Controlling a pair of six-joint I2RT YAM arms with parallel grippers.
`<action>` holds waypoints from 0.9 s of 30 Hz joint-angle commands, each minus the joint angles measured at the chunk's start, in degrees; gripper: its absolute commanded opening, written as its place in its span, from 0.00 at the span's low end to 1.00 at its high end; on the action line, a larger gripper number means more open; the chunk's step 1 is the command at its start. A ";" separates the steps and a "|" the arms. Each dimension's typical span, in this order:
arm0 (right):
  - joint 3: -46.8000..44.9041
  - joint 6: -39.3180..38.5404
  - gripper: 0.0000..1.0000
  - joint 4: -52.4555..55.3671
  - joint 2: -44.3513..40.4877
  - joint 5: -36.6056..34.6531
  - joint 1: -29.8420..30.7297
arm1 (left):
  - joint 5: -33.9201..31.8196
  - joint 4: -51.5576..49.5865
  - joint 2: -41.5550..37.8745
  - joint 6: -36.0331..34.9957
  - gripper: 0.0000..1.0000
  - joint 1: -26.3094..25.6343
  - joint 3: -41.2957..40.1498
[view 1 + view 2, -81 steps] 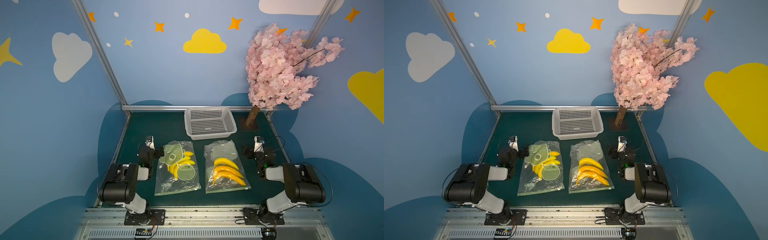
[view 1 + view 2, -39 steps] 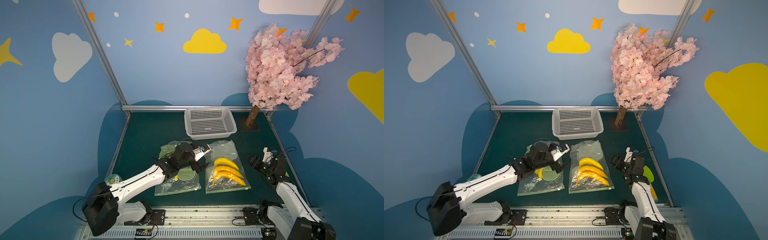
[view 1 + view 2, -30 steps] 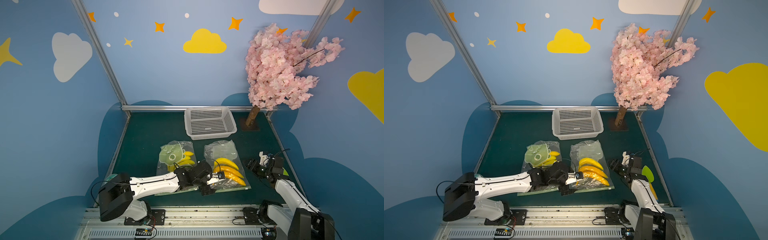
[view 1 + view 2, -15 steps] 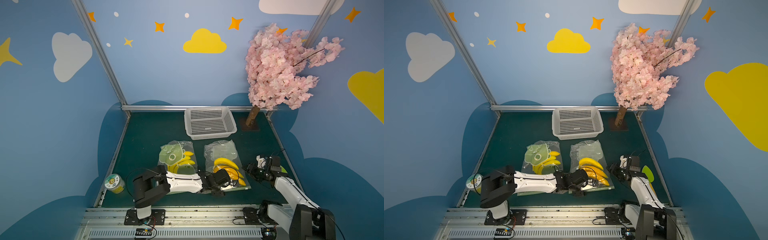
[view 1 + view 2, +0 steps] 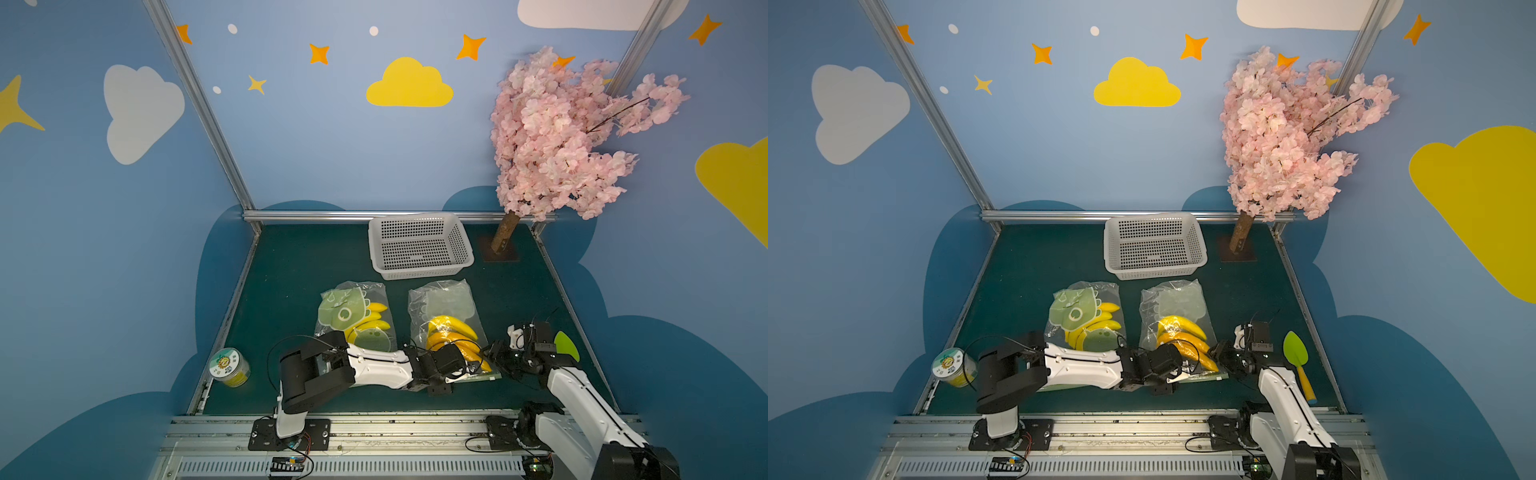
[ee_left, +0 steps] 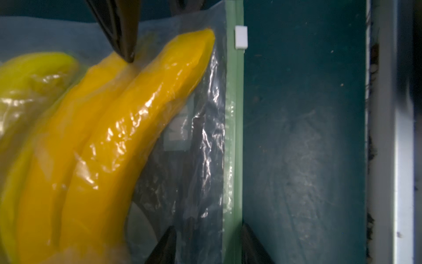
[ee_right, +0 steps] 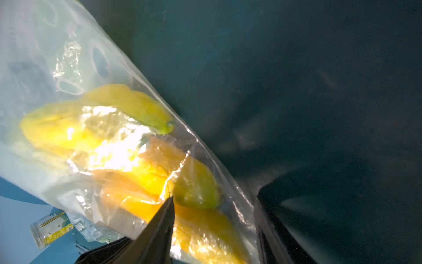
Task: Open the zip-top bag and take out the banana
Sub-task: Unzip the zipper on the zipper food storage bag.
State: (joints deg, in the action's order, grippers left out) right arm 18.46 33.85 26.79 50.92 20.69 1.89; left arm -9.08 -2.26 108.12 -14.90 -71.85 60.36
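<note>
Left gripper (image 6: pixel 207 242): jaws apart, straddling the green zip strip (image 6: pixel 233 137) at the end of the zip-top bag (image 5: pixel 444 307) farthest from the white basket (image 5: pixel 419 272). Nothing pinched yet.

Right gripper (image 7: pixel 214 196): jaws also apart. One finger rests on the film over the bananas (image 6: pixel 127 128), the other is off the bag's side edge, over the mat (image 5: pixel 311 270).

Bag lies flat just robot-side of the basket, bananas inside.

Risks, as I judge them:
- White slider (image 6: pixel 241 37) sits at the right gripper's end of the strip. A left pinch here may clamp both walls and keep the seal shut.
- Slick film could slip out, or the whole bag could lift.
- The finger bearing on the bananas may pin them.

Around:
- Second bag (image 5: pixel 353 307) alongside, also robot-side of the basket. Its end away from the basket lies under the left arm and could get dragged.
- Jar (image 5: pixel 230 368) and green trowel (image 5: pixel 1296 349) are well apart from the basket.
- Tree (image 5: pixel 505 237) just beside the basket.
</note>
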 commanded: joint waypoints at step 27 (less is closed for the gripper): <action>-7.74 9.21 0.50 11.42 -25.19 5.76 5.13 | 4.68 2.26 -11.60 6.49 0.13 9.19 -8.06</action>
State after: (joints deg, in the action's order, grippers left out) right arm 10.98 41.69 35.14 27.44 24.40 5.85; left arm -6.76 0.78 98.21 -8.97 -63.33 52.84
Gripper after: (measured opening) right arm 0.503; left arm 0.134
